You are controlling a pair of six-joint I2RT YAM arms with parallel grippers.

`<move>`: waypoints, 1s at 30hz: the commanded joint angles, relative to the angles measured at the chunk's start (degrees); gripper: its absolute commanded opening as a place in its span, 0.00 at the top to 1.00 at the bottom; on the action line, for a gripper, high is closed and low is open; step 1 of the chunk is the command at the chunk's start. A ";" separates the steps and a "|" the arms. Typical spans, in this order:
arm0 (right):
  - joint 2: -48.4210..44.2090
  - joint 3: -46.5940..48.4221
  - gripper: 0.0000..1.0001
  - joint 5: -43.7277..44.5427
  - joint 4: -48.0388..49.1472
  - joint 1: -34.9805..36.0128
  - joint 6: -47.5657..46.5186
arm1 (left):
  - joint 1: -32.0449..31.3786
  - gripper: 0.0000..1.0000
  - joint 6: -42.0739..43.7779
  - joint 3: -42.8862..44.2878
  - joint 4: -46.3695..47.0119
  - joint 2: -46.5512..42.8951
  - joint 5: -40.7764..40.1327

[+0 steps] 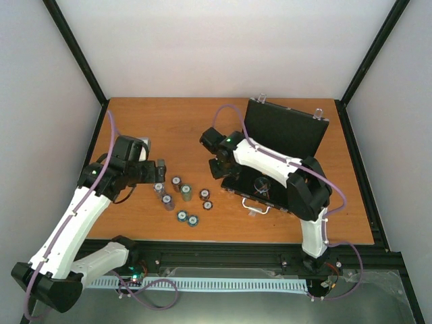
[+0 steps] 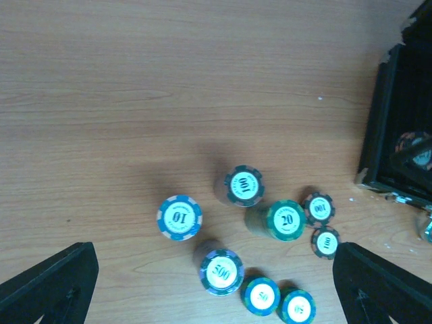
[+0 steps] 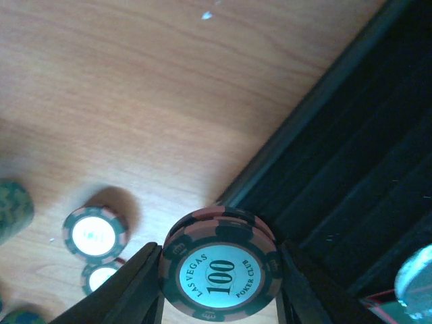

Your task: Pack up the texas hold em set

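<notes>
- At the left rim of the open, flat black hinged case (image 3: 364,155), the right gripper (image 1: 217,164) is clamping a dark-red stack of round "100" poker chips (image 3: 219,273).
- The case's grooved tray is lying just right of that stack, its grooves running diagonally.
- The left gripper (image 1: 158,170), jaws spread wide and holding nothing, is hovering over the loose chip stacks (image 2: 244,185) on the wooden table (image 2: 135,81); it is the nearer arm to them.

Wooden table (image 1: 135,115); white walls (image 1: 223,40); black frame post (image 1: 74,47).

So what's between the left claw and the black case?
Little stacks of poker chips stand on the table there. The top view shows it.
</notes>
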 commanded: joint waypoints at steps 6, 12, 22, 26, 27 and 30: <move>-5.87 -4.80 0.74 10.22 6.41 -3.72 -1.16 | -0.22 0.03 -1.03 -4.58 8.16 -0.93 8.32; -6.22 -9.20 0.75 14.50 13.17 -7.10 -2.27 | -0.22 0.03 -0.89 -3.66 8.25 1.52 8.20; -3.90 -12.05 0.74 19.42 23.71 -11.48 -6.01 | -0.24 0.03 -0.46 -3.25 7.69 3.37 8.33; -1.98 -12.22 0.74 19.88 27.04 -12.33 -6.83 | -0.17 0.03 -0.44 -3.53 7.48 3.62 8.33; -1.41 -11.95 0.74 20.18 27.49 -12.40 -6.90 | -0.21 0.03 -0.35 -3.62 7.35 3.72 8.35; 0.15 -11.24 0.74 21.04 27.78 -12.65 -6.37 | -0.17 0.03 -0.14 -3.56 7.08 3.91 8.18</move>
